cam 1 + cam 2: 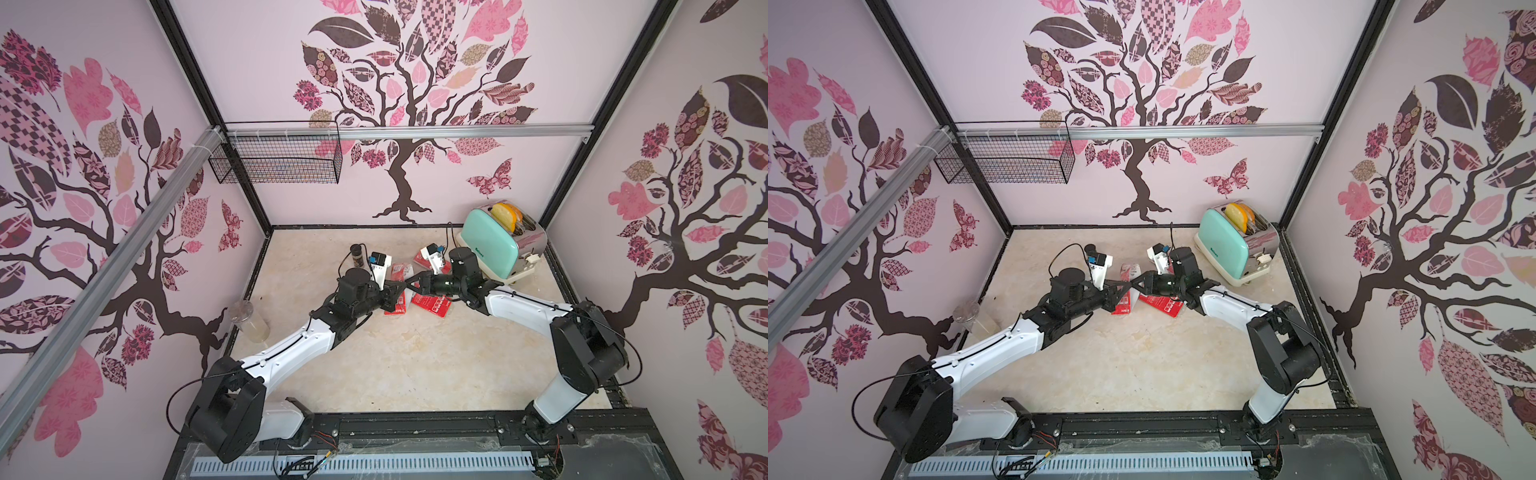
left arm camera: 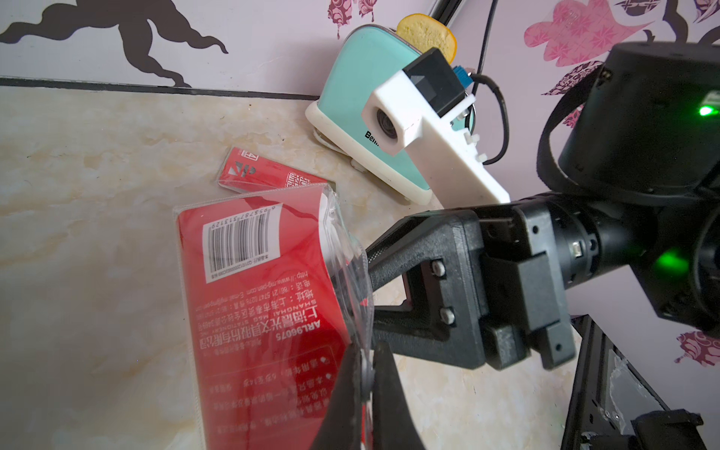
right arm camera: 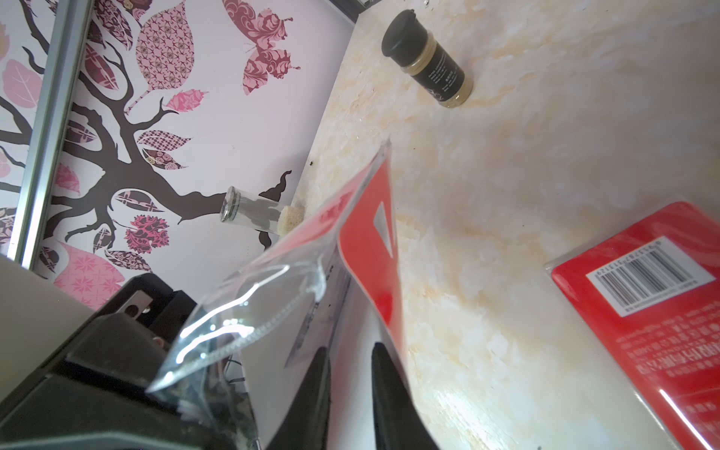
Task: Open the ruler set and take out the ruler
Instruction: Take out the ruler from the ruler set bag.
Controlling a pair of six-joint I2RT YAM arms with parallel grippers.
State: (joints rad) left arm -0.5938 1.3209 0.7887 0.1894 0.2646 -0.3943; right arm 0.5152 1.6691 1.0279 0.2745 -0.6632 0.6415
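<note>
Fingers (image 2: pixel 389 401) of the left gripper (image 2: pixel 365 372) pinch the clear edge of the ruler set (image 2: pixel 253 311), tilted up off the table (image 2: pixel 97 195) at mid-frame in both top views. The right gripper (image 2: pixel 370 290) stands slightly parted at the pouch mouth, clearly gripping nothing. Opening looks underway; no ruler is out yet. Counted: at least three red packets (image 3: pixel 643 311) in all, one dark jar (image 3: pixel 428 66), one clear jar (image 1: pixel 249 322), one toaster (image 1: pixel 492 245).

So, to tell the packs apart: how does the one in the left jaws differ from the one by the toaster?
The held pack is tilted, clear edge pinched in the left gripper's jaws; the toaster-side pack lies flat, untouched. The held pack shows a barcode; the toaster-side pack shows none. Both are red in clear sleeves.
</note>
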